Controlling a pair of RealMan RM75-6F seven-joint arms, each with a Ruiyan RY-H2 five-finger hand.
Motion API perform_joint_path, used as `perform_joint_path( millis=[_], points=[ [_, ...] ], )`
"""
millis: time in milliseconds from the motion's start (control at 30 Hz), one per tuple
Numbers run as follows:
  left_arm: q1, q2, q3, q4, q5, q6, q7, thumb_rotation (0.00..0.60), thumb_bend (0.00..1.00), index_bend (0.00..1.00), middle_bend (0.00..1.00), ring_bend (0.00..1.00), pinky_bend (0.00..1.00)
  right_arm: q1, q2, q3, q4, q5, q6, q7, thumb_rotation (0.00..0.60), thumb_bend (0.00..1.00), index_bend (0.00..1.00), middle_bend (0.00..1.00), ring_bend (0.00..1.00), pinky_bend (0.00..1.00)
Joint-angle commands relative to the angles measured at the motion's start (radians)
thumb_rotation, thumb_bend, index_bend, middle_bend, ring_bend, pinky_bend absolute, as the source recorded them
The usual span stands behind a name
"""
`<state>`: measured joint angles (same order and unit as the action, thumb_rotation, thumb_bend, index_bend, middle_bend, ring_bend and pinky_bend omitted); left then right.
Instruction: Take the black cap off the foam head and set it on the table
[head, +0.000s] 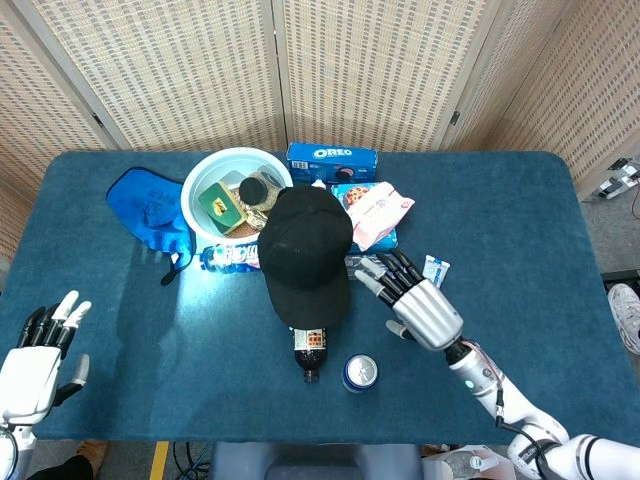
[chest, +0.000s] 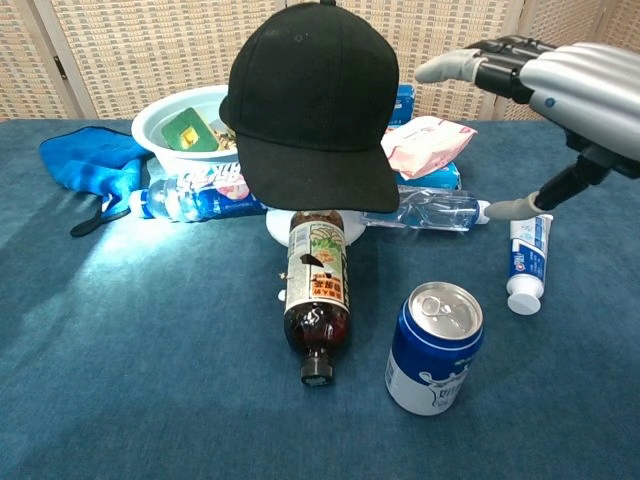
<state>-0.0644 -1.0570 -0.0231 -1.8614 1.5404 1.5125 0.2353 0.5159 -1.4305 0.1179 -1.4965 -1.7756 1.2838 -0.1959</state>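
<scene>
A black cap (head: 304, 252) (chest: 314, 105) sits upright on the foam head, which it hides almost fully; only a bit of white base (chest: 277, 227) shows under the brim. My right hand (head: 417, 303) (chest: 553, 92) hovers just right of the cap, fingers spread and pointing at it, holding nothing and not touching it. My left hand (head: 37, 350) lies open near the table's front left corner, far from the cap, and appears only in the head view.
In front of the cap lie a brown bottle (chest: 316, 290) and an upright blue can (chest: 433, 347). A clear water bottle (chest: 433, 211) and toothpaste tube (chest: 525, 260) lie under the right hand. Behind are a white bowl (head: 218, 169), blue cloth (head: 148, 207), Oreo box (head: 331, 159), snack packet (head: 379, 213).
</scene>
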Motion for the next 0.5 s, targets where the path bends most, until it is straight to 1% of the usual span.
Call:
perform_joint_path(
  millis=[33, 267, 500],
  points=[
    [0.0, 0.001, 0.0, -0.002, 0.0, -0.001, 0.001, 0.6, 0.49, 0.08, 0.0, 0.0, 0.0, 0.016, -0.022, 0.0, 0.022, -0.012, 0.004, -0.007, 0.6, 0.0, 0.07, 0.02, 0.0, 0.0],
    [0.0, 0.004, 0.001, -0.006, -0.003, -0.003, 0.006, 0.6, 0.49, 0.08, 0.0, 0.0, 0.0, 0.055, -0.059, -0.011, 0.071, -0.049, 0.003, -0.019, 0.6, 0.0, 0.05, 0.0, 0.0, 0.0],
    [-0.005, 0.0, 0.0, -0.006, -0.006, -0.009, 0.009, 0.6, 0.49, 0.08, 0.0, 0.0, 0.0, 0.098, -0.097, -0.015, 0.109, -0.072, -0.011, -0.038, 0.6, 0.0, 0.04, 0.0, 0.0, 0.0]
  ],
)
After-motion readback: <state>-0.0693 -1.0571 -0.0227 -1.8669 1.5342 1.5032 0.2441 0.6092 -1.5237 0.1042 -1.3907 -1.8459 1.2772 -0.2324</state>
